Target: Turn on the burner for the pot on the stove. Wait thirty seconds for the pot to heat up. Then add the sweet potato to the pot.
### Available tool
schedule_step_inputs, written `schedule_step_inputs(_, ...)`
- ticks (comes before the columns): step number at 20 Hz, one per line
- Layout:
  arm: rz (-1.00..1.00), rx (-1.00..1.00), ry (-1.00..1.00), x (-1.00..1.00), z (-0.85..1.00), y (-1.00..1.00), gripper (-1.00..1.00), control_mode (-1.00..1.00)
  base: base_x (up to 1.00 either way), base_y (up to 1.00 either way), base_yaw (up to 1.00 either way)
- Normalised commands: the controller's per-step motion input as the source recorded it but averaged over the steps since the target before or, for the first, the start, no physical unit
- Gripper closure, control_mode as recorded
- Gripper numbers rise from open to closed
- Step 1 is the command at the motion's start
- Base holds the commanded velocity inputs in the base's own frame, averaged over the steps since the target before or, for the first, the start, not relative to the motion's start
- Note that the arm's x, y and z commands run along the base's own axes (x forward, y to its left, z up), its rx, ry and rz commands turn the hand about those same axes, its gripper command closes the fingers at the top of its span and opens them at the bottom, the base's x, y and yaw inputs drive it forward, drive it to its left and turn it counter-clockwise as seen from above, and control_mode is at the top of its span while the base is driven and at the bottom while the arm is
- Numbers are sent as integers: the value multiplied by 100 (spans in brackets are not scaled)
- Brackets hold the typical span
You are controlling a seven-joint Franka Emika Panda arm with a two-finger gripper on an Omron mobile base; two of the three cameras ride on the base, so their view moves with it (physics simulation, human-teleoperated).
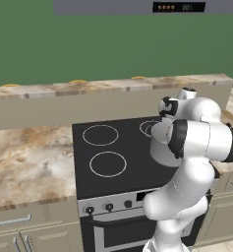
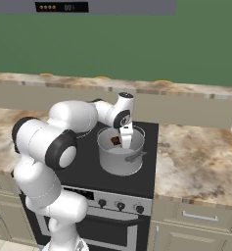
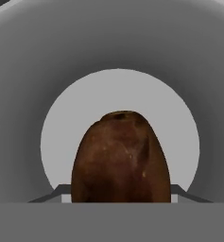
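Countertop (image 1: 24, 157) of mottled tan stone lies at the far left of the left base view, butting against the stove (image 1: 108, 147), whose flat black glass top carries thin white burner rings and whose steel front holds a row of black knobs (image 1: 108, 206). Right of those rings the white arm (image 1: 196, 147) rises and blocks most of the pot (image 1: 160, 147) from this side.

In the right base view the arm (image 2: 49, 142) comes up from the left and bends over the cooktop, the gripper (image 2: 123, 139) reaching down into the mouth of the grey brushed-steel pot (image 2: 121, 162) (a loop handle shows on its near side). The pot stands on the right half of the stove (image 2: 137, 184), with more stone counter (image 2: 200, 162) beyond it.

Seen from the hand, the sweet potato (image 3: 120, 158) hangs clamped in the narrowed claw, dark brown and oblong, directly above the pot's pale round floor (image 3: 66, 123) and ringed by its grey wall (image 3: 19, 94). Whether it touches the bottom cannot be told.
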Motion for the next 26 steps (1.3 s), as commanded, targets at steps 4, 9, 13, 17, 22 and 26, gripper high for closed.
schedule_step_inputs(4, 0, 0, 0, 0, 0, 0, 100, -100, 0, 0, 0)
schedule_step_inputs(9, 0, 0, 0, 0, 0, 0, 100, -100, 0, 0, 0)
schedule_step_inputs(13, 0, 0, 0, 0, 0, 0, 100, -100, 0, 0, 0)
schedule_step_inputs(17, 0, 0, 0, 0, 0, 0, 100, -100, 0, 0, 0)
schedule_step_inputs(22, 0, 0, 0, 0, 0, 0, 100, -100, 0, 0, 0)
schedule_step_inputs(26, 0, 0, 0, 0, 0, 0, 100, -100, 0, 0, 0)
